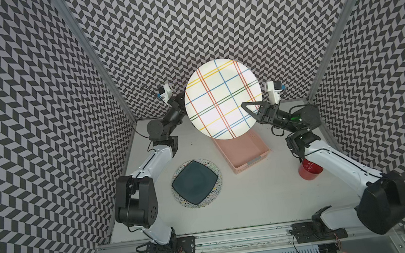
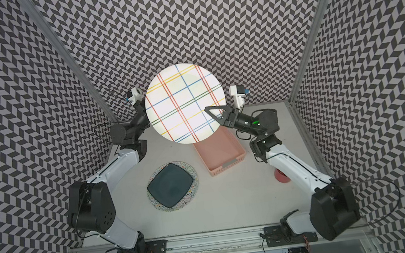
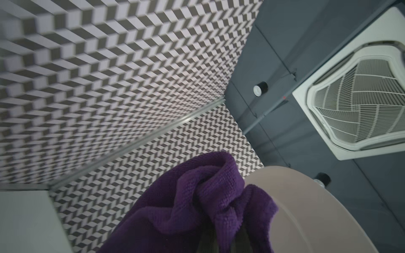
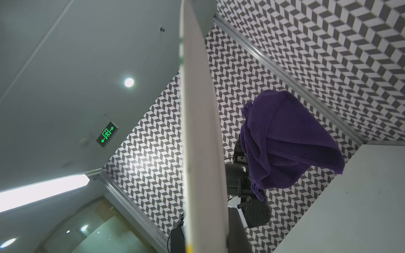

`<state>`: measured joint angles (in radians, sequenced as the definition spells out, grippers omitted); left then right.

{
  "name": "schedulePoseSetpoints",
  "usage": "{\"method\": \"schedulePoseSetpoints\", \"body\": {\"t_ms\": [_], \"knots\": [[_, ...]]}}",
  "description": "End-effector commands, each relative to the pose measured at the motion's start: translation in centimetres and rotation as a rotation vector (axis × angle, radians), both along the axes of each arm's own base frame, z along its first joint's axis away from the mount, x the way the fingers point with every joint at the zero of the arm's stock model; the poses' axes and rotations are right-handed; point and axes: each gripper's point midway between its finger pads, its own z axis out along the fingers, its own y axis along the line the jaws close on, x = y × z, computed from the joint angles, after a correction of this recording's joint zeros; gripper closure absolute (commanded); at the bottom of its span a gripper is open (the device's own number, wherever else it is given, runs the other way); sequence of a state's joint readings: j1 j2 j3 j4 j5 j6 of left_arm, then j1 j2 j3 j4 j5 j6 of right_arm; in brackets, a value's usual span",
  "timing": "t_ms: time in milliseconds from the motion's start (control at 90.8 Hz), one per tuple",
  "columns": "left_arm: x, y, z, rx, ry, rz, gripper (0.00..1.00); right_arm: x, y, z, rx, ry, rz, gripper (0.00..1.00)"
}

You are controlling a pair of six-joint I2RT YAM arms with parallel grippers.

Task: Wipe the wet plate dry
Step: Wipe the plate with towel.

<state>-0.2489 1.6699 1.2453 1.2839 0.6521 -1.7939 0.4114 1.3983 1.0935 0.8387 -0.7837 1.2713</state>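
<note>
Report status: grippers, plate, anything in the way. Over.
Right gripper shut on plate rim, plate raised above table. Left gripper shut on cloth behind plate, gap showing. Nothing between them.

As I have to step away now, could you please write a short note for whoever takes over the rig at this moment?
Right end effector: shut on the rim of the striped plate, which is held raised over the pink basket.
Left end effector: shut on the purple cloth, beside the plate's underside and seemingly not touching it.
Done: plate and cloth are both in hand.
Left: wipe the plate. How wet or dry it is cannot be told from these views.
</note>
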Motion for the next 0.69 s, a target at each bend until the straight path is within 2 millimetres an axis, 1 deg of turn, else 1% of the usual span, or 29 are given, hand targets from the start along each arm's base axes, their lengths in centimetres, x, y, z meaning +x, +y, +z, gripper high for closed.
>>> {"method": "schedulePoseSetpoints", "body": {"t_ms": [0, 44, 88, 121, 154, 187, 220, 264, 319, 375, 408, 430, 463, 507, 551, 606, 650, 683], "knots": [[-6.5, -2.2, 4.7, -0.109, -0.188, -0.197, 1.0, 0.5, 0.5, 1.3, 0.061, -0.02, 0.026, 1.0], [-7.8, -3.5, 5.1, -0.113, -0.205, -0.242, 1.0, 1.1, 0.2, 2.2, 0.093, -0.024, 0.018, 1.0], [-9.0, -4.6, 5.3, -0.111, -0.217, -0.278, 1.0, 2.2, -0.4, 2.8, 0.114, -0.016, -0.008, 1.0], [-9.6, -5.0, 5.4, -0.113, -0.217, -0.287, 1.0, 2.9, -1.2, 3.4, 0.127, -0.02, -0.031, 1.0], [-10.0, -4.9, 5.7, -0.114, -0.222, -0.279, 1.0, 3.5, -1.9, 3.9, 0.143, -0.021, -0.056, 1.0], [-10.1, -4.4, 5.9, -0.109, -0.228, -0.257, 1.0, 4.0, -2.8, 4.3, 0.156, -0.023, -0.085, 1.0], [-9.9, -3.4, 6.3, -0.1, -0.239, -0.222, 1.0, 4.3, -3.5, 4.5, 0.16, -0.027, -0.104, 1.0], [-9.7, -1.7, 6.9, -0.096, -0.255, -0.167, 1.0, 4.1, -3.7, 4.5, 0.147, -0.034, -0.109, 1.0], [-9.2, 0.1, 7.5, -0.094, -0.268, -0.101, 1.0, 3.5, -2.8, 3.7, 0.099, -0.03, -0.084, 1.0], [-9.1, 0.3, 7.7, -0.076, -0.275, -0.074, 1.0, 2.8, -1.1, 2.1, 0.048, 0.001, -0.051, 1.0], [-9.2, -0.5, 7.5, -0.053, -0.278, -0.083, 1.0, 2.1, 0.1, 1.2, 0.036, 0.02, -0.023, 1.0], [-9.4, -1.3, 7.3, -0.036, -0.279, -0.093, 1.0, 2.0, 0.6, 0.9, 0.041, 0.031, -0.023, 1.0], [-9.8, -2.8, 6.8, -0.011, -0.279, -0.116, 1.0, 1.7, 1.1, 0.9, 0.057, 0.03, -0.012, 1.0], [-10.7, -4.7, 6.2, 0.018, -0.288, -0.143, 1.0, 1.9, 1.5, 1.6, 0.078, 0.016, -0.005, 1.0], [-11.3, -6.6, 5.5, 0.059, -0.283, -0.166, 1.0, 2.7, 1.1, 2.7, 0.101, -0.006, -0.019, 1.0], [-12.2, -8.2, 4.8, 0.12, -0.294, -0.174, 1.0, 4.0, -0.1, 4.6, 0.136, -0.034, -0.056, 1.0], [-12.3, -8.8, 4.4, 0.174, -0.296, -0.152, 1.0, 5.1, -1.3, 6.0, 0.159, -0.058, -0.092, 1.0], [-12.5, -8.8, 4.5, 0.21, -0.316, -0.121, 1.0, 5.9, -2.3, 6.7, 0.169, -0.067, -0.115, 1.0]]}}
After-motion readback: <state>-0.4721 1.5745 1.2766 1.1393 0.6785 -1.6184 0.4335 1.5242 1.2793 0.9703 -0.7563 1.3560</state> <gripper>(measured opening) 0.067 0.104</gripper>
